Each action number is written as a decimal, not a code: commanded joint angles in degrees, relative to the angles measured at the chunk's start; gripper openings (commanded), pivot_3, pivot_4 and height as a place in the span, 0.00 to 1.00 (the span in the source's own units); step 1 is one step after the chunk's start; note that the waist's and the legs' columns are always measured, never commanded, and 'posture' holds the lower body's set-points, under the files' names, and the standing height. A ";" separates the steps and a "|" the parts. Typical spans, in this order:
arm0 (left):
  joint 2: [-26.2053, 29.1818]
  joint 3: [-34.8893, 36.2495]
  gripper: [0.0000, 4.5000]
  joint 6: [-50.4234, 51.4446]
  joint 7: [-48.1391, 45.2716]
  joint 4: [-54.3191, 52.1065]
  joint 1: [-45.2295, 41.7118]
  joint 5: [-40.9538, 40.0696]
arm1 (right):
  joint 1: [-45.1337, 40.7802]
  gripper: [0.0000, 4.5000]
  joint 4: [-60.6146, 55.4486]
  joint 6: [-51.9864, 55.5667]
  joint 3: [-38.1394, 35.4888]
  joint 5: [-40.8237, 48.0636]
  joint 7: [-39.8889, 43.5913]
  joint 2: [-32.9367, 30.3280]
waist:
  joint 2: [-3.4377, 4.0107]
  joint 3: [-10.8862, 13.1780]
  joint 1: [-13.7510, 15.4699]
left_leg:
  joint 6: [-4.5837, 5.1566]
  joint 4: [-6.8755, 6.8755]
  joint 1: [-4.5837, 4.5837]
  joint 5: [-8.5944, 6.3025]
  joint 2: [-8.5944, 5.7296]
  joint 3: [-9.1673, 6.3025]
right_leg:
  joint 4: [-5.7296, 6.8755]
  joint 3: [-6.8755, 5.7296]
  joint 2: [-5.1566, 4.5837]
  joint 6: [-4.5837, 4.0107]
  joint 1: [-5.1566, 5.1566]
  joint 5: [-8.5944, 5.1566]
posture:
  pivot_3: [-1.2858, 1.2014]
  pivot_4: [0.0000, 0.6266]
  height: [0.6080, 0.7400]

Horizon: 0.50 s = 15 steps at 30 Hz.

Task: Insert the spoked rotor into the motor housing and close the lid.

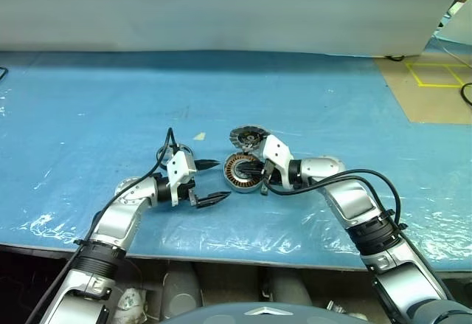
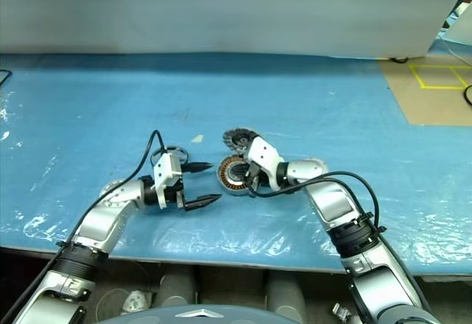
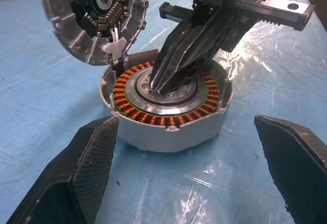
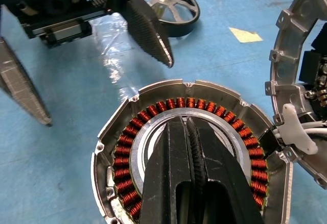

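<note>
The motor housing [image 3: 168,132] is showing matt cast silver metal around glossy copper windings [image 4: 153,113]. The spoked rotor [image 4: 168,4] is gleaming silvery inside a dark rim. Wrinkled glossy blue plastic sheeting [image 1: 110,102] is covering the desk.

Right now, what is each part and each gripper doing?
motor housing: flat on the table, open, no rotor inside.
lid: tipped up beside the housing, not closed.
spoked rotor: lying on the table, apart.
right gripper: shut, tips at the housing's hub.
left gripper: open, empty.
</note>
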 commanded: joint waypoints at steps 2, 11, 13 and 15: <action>-0.12 0.03 1.00 -0.43 0.03 -1.29 -0.25 -0.06 | -0.43 0.01 0.87 -0.07 -0.87 -0.37 -0.77 0.05 | 0.00 0.00 0.00 | 0.00 0.00 0.00 0.00 0.00 0.00 | 0.01 0.00 0.00 0.00 0.00 0.00 | 0.52 0.24 1.00; -0.04 -0.10 1.00 -0.25 0.10 -1.38 -0.09 0.15 | 0.32 0.01 -2.01 6.31 -3.31 6.48 0.89 1.68 | 0.00 0.00 0.00 | 0.00 0.00 -0.04 0.00 0.00 0.00 | -0.02 -0.01 0.00 0.00 -0.01 0.00 | 0.52 0.24 1.00; -0.06 -0.15 1.00 -0.29 0.09 -1.31 -0.07 0.22 | 0.27 0.01 -2.09 6.57 -3.46 6.49 0.61 1.79 | 0.00 0.00 0.01 | 0.00 -0.01 -0.04 0.00 0.00 0.00 | -0.03 -0.01 0.00 0.00 -0.01 0.00 | 0.52 0.24 1.00; -0.13 -0.23 1.00 -0.27 0.12 -1.28 -0.08 0.28 | 0.14 0.01 -1.79 6.23 -3.70 6.32 0.10 2.00 | 0.00 0.00 0.00 | 0.00 -0.01 -0.04 0.00 0.01 0.00 | -0.03 -0.01 0.00 0.00 -0.02 0.00 | 0.52 0.24 1.00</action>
